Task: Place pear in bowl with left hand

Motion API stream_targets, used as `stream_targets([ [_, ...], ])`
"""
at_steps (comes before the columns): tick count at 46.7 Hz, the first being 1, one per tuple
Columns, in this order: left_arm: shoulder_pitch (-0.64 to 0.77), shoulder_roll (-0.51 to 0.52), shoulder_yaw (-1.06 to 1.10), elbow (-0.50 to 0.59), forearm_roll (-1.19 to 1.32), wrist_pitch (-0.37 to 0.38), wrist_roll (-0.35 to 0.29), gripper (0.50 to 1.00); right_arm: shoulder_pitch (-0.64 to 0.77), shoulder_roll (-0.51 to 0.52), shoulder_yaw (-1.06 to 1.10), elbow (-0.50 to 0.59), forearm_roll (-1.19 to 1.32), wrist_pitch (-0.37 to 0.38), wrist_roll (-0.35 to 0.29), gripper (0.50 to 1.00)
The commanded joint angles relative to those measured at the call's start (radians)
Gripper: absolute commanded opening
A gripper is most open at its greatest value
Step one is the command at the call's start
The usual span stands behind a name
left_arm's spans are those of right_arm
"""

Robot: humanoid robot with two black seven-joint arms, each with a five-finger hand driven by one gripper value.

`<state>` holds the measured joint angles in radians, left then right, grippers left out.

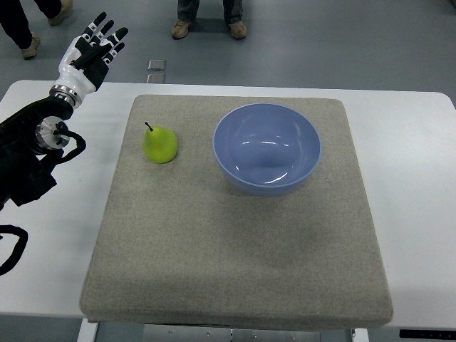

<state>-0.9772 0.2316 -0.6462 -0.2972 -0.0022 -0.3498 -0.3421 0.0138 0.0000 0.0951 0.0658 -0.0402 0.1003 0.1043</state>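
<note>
A green pear point(160, 144) with a dark stem stands on the left part of a grey mat point(235, 235). To its right on the same mat sits an empty blue bowl point(267, 147). My left hand point(94, 50), white and black, is raised at the far upper left, beyond the table's back edge, its fingers spread and holding nothing. It is well apart from the pear, up and to the left of it. The right arm does not show.
The mat lies on a white table point(417, 178). Beyond the table's far edge are the feet of people standing on the grey floor point(210, 28), and a small metal floor plate point(157, 65).
</note>
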Motion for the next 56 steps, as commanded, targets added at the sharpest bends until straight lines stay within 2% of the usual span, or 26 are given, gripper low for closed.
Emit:
stream_targets([
  [1, -0.001, 0.000, 0.002, -0.002, 0.001, 0.000, 0.000, 0.992, 0.000, 0.000, 0.000, 0.000, 0.000, -0.001, 0.000, 0.926],
  [17, 0.000, 0.005, 0.023, -0.002, 0.019, -0.014, 0.006, 0.992, 0.000, 0.000, 0.000, -0.001, -0.001, -0.001, 0.000, 0.926],
  [31, -0.008, 0.011, 0.135, -0.003, 0.027, -0.026, 0.011, 0.992, 0.000, 0.000, 0.000, 0.000, 0.000, -0.001, 0.000, 0.926],
  [41, -0.043, 0.057, 0.247, -0.003, 0.091, -0.124, 0.011, 0.992, 0.000, 0.000, 0.000, 0.000, -0.001, -0.001, 0.000, 0.926],
  [53, -0.123, 0.149, 0.293, -0.006, 0.436, -0.261, 0.009, 0.990, 0.000, 0.000, 0.000, 0.000, 0.000, -0.001, 0.000, 0.926],
  [56, -0.141, 0.173, 0.293, -0.023, 0.525, -0.261, 0.009, 0.990, 0.000, 0.000, 0.000, -0.001, 0.000, -0.001, 0.000, 0.926],
])
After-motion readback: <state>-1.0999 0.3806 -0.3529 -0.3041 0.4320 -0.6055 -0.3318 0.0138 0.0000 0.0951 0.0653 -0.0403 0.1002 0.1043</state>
